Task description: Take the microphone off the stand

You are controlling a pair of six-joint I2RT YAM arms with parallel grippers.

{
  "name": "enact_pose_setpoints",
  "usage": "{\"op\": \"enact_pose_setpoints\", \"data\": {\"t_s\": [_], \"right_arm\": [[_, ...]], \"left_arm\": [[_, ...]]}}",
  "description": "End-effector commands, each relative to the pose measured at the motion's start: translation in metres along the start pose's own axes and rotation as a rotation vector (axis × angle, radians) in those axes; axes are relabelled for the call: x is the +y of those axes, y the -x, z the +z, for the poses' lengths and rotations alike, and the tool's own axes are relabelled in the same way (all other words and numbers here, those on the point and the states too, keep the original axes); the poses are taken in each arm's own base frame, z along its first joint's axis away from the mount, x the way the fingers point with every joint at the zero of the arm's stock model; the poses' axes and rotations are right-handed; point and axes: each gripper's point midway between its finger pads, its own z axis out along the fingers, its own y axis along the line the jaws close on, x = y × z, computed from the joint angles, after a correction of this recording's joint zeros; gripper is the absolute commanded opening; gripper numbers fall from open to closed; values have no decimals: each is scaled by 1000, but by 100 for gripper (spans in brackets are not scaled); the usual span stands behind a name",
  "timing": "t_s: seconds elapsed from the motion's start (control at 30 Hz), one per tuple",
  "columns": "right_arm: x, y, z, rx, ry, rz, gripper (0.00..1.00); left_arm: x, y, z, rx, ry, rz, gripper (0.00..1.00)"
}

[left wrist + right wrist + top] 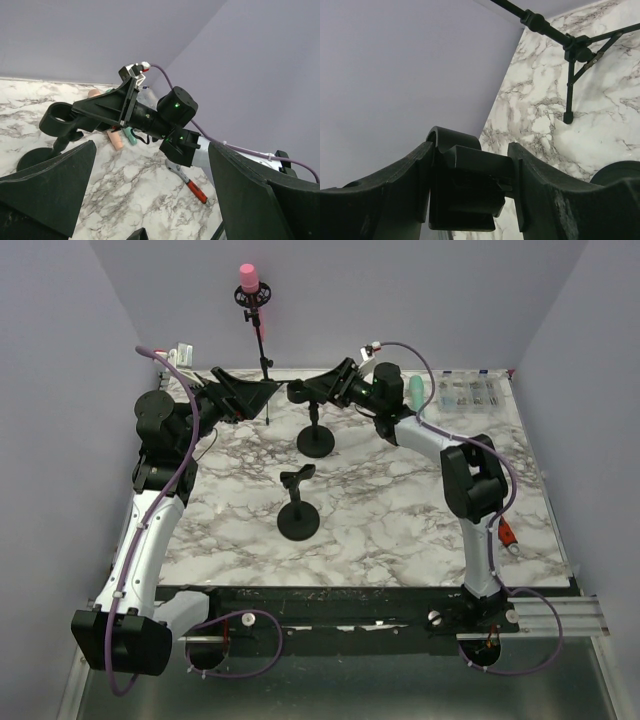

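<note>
From above, the pink microphone sat atop the tripod stand at the far edge, with the left gripper near its legs, that arm's wrist view showed its fingers spread wide, and the right wrist view showed the right gripper clamped on a desk stand's clip.

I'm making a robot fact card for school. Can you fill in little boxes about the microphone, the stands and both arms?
microphone: pink, atop the tall tripod stand at the back
left tool: open, empty, near the tripod stand
right tool: shut on the clip of the far short stand
near short stand: alone mid-table, clip empty
table: white marble
</note>
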Motion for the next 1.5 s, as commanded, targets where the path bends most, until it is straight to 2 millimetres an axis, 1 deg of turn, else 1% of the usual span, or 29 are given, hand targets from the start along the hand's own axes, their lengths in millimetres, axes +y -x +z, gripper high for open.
{"op": "enact_pose_setpoints", "data": {"t_s": [0.0,0.07,0.13,0.2,0.3,0.33,0.37,0.43,0.5,0.53,0.57,0.6,0.63,0.7,0.77,0.83,0.87,0.9,1.0,1.03,1.07,1.1,1.13,1.17,1.23,1.37,1.47], "right_arm": [[-146,-86,-28,209,-376,56,61],[-152,-86,-29,211,-384,60,61],[-153,-87,-29,215,-381,61,62],[-150,-86,-27,219,-369,60,63],[-138,-81,-24,223,-340,56,67],[-132,-78,-23,225,-326,49,70],[-123,-73,-21,221,-309,38,75],[-104,-59,-18,213,-273,0,88],[-84,-42,-15,198,-263,-50,99],[-72,-29,-11,181,-253,-82,100],[-64,-21,-10,181,-258,-103,100],[-51,-9,-6,170,-246,-132,100],[-44,-3,-6,173,-252,-149,100],[-24,16,-5,156,-252,-194,100],[-11,30,-7,137,-274,-228,100],[-3,41,-14,119,-309,-262,100],[-1,45,-19,109,-336,-276,100],[-4,51,-25,89,-381,-293,100],[-7,62,-51,53,-498,-356,100],[-3,66,-62,36,-527,-380,100],[-3,66,-72,34,-551,-399,100],[2,68,-83,18,-566,-413,100],[2,64,-95,17,-579,-418,100],[11,61,-105,9,-561,-427,100],[16,45,-126,10,-539,-434,100],[31,27,-163,-9,-496,-462,100],[47,29,-179,-43,-451,-545,100]], "left_arm": [[-4,3,-3,-11,-19,19,97],[-4,2,-2,-6,-23,13,97],[-4,2,-2,-5,-24,10,96],[-4,2,-2,-6,-23,13,97],[-3,3,-3,-10,-16,21,97],[-2,3,-3,-11,-15,22,97],[-2,3,-3,-10,-14,23,97],[1,1,-1,-5,-10,17,97],[3,0,0,0,-10,10,97],[3,-1,1,2,-11,9,97],[3,-1,1,3,-10,9,97],[5,-2,2,5,-6,10,97],[7,-2,2,3,1,16,97],[11,-1,1,-2,23,33,97],[15,1,1,-9,49,57,97],[22,1,2,-10,74,74,97],[27,1,2,-10,96,77,97],[32,1,2,-11,114,86,97],[47,0,3,-19,167,109,97],[52,0,3,-21,185,116,97],[58,1,3,-29,210,127,97],[64,1,2,-35,233,136,97],[69,1,2,-39,253,149,97],[75,2,1,-50,278,163,97],[88,5,-1,-66,330,204,97],[119,8,-5,-76,455,276,97],[134,7,-2,-66,499,298,97]]}}
